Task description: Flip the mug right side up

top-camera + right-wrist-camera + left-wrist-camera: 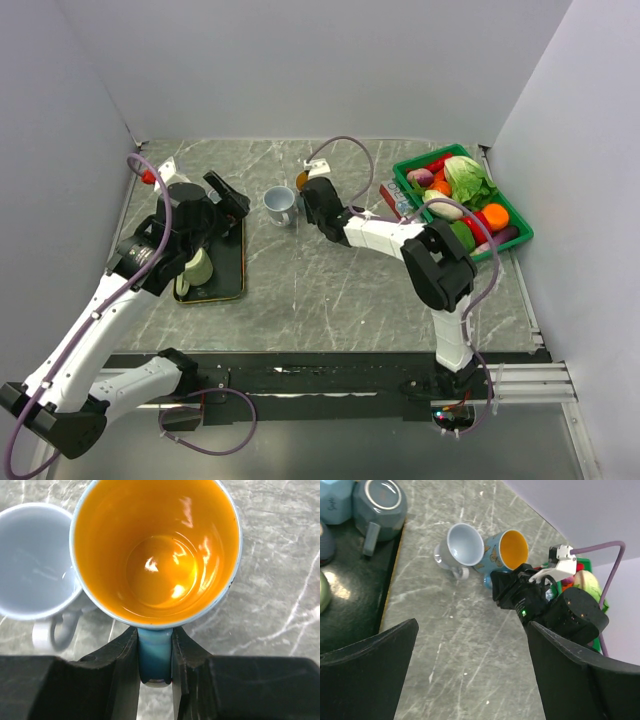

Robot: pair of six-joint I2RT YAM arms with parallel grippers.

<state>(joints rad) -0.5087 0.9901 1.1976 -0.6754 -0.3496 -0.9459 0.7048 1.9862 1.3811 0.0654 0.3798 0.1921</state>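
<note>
Right hand (155, 647) pinching handle (155, 662), blue butterfly mug (155, 555), glossy orange inside

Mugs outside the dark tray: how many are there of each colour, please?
Pale blue ceramic mug: 1
Blue butterfly-patterned mug with orange inside, its handle gripped by the right claw: 1
Total: 2
</note>
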